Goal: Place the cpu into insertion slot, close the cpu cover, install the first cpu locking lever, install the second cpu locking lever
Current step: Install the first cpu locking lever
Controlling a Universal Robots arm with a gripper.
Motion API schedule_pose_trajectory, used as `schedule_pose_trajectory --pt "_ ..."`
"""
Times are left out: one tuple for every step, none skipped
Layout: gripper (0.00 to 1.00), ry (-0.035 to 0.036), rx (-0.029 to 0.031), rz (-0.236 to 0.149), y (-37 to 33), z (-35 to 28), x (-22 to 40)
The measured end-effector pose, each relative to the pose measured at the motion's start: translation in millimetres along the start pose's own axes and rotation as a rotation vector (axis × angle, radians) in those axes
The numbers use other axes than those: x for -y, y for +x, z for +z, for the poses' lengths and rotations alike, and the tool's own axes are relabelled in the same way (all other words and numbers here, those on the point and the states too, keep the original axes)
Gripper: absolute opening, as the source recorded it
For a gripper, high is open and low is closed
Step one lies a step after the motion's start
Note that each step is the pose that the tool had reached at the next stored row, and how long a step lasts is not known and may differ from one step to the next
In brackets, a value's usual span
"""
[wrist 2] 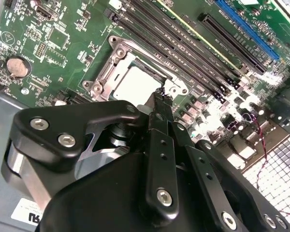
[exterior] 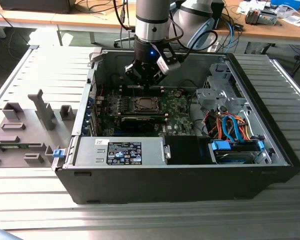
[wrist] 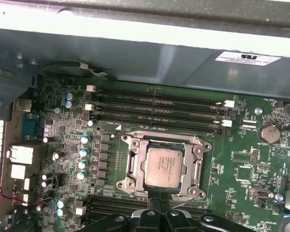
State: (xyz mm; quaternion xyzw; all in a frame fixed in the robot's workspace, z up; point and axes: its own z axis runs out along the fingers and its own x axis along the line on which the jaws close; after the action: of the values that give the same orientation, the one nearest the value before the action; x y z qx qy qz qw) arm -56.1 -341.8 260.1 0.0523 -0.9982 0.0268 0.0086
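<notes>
Here the arm (exterior: 152,20) reaches down into the open computer case (exterior: 180,185), which lies on the slatted metal counter (exterior: 35,210). In the first wrist view the cpu (wrist: 163,166) sits flat in the insertion slot (wrist: 123,184), dull grey top up, square to the silver rim. The cpu cover (wrist: 195,166) appears to lie down around the chip, which shows through its cut-out; whether it is latched I cannot tell. The jaws are together, with nothing visible between them. In the second wrist view their tip hovers by the slot's edge, close to the chip; contact cannot be judged. In the exterior view the jaws hang at 12 o'clock from the slot, just above the green circuit board (exterior: 177,107). At 9 o'clock from the case a grey fixture plate (exterior: 20,135) lies on the counter, just beside the case wall. Inside the case, blue and orange cables (exterior: 230,127) lie at 3 o'clock from the slot and a labelled silver box (exterior: 120,152) at 6 o'clock. Long black memory slots (wrist: 154,108) run beside the slot.
</notes>
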Motion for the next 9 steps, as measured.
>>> schedule_pose_trajectory --pt "0.11 0.0003 -0.0004 0.007 0.0 0.0 0.0" --pt "0.11 0.0006 -0.0007 0.012 0.0 0.0 0.0" --pt "0.11 0.0011 -0.0013 0.021 0.0 0.0 0.0" --pt "0.11 0.0016 -0.0017 0.029 0.0 0.0 0.0" --pt "0.11 0.0018 -0.002 0.034 0.0 0.0 0.0" --pt "0.11 0.0021 -0.0023 0.038 0.0 0.0 0.0" --pt "0.11 0.0024 -0.0027 0.044 0.0 0.0 0.0" --pt "0.11 0.0027 -0.003 0.049 0.0 0.0 0.0" --pt "0.11 0.003 -0.0034 0.056 0.0 0.0 0.0"
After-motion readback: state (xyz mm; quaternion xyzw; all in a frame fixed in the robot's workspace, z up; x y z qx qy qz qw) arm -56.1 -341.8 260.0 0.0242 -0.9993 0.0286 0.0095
